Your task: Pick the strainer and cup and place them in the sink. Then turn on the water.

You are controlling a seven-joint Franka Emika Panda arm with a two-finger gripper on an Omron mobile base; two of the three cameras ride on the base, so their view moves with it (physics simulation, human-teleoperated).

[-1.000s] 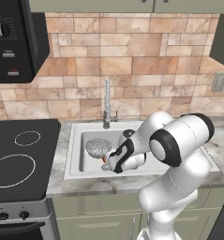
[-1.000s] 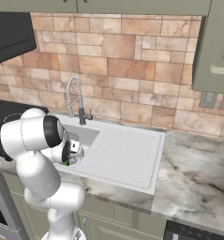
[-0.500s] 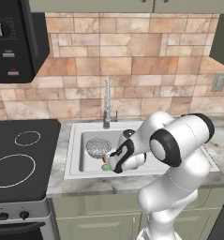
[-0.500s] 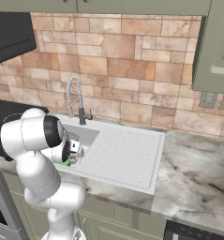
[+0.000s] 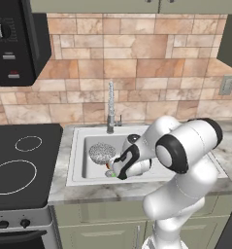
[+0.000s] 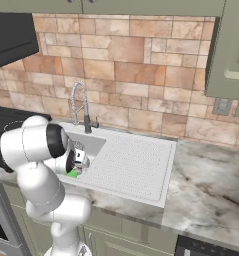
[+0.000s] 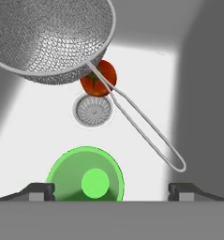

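White sink basin (image 7: 146,70) under the hand: gripper (image 7: 111,188) spread open above the cup (image 7: 85,176).
Finger tips (image 7: 38,190) stand wide on either side of the green cup, which sits upright on the basin floor, not gripped. Beyond it lies the drain (image 7: 92,110), then a small red tomato (image 7: 98,78) touching the strainer (image 7: 50,37), whose wire handle reaches back to the right. At the sink's far edge rises the chrome faucet (image 5: 110,104).
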